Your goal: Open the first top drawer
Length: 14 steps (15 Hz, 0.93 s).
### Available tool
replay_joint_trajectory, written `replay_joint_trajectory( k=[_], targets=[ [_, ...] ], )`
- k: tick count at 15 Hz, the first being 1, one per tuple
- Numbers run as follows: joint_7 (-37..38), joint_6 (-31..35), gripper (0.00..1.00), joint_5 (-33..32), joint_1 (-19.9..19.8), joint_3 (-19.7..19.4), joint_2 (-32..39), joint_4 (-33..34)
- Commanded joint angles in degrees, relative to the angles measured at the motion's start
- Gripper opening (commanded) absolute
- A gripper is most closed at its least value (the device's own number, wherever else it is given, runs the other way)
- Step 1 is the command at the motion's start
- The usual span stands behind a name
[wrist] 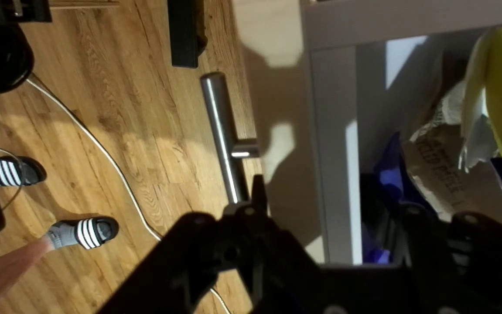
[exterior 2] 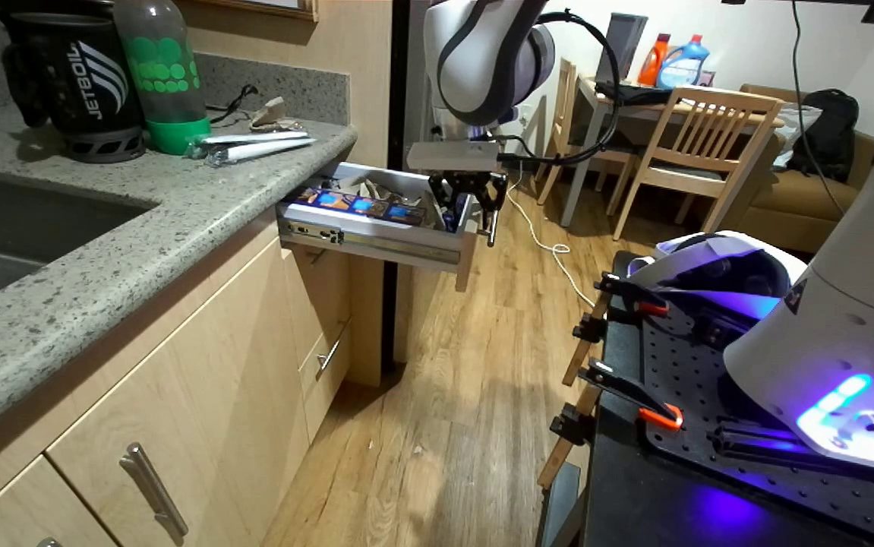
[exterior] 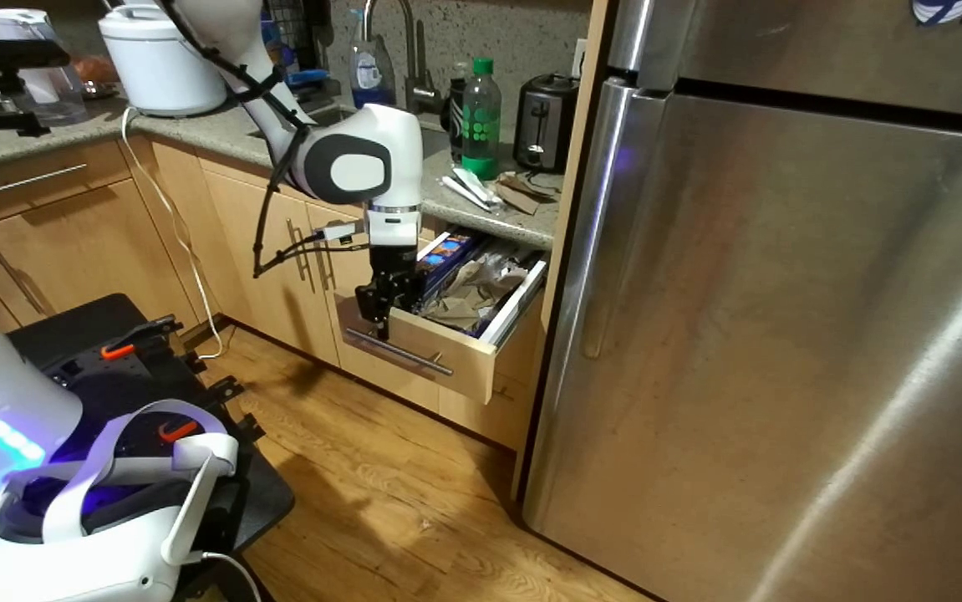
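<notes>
Free floor (exterior 2: 421, 441) separates drawer (exterior: 426, 339) from black table (exterior 2: 642, 494), but the refrigerator (exterior: 781, 334) crowds the drawer.

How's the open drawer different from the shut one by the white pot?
The open drawer sticks out, brown paper showing inside; the shut drawer sits flush, showing only its front. The gripper is at the open drawer, away from the shut drawer. Both have a pale wood front and a metal bar handle.

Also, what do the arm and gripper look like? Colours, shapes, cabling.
The arm is white and rounded, with a dark grey ring around a white oval. Black cable loops off it, held by black straps. A blue light strip glows on the white base. The gripper is black, angular and jointed.
</notes>
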Motion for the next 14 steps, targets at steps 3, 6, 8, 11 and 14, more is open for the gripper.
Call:
replay_joint_trajectory(
  k=[3, 6, 8, 11, 14],
  targets=[
    [6.47, 1.96, 0.99, -1.94, 1.66, -1.24, -0.93, -3.66],
    [8.31, 2.02, 1.00, -3.32, 2.26, -1.83, -1.56, -4.48],
    [9.89, 2.52, 1.00, -5.04, 2.94, -2.75, -2.85, -5.86],
    [11.61, 3.39, 1.00, -7.38, 3.63, -4.02, -5.73, -8.70],
    [12.42, 5.12, 1.00, -10.03, 3.46, -5.04, -9.93, -12.84]
  ],
)
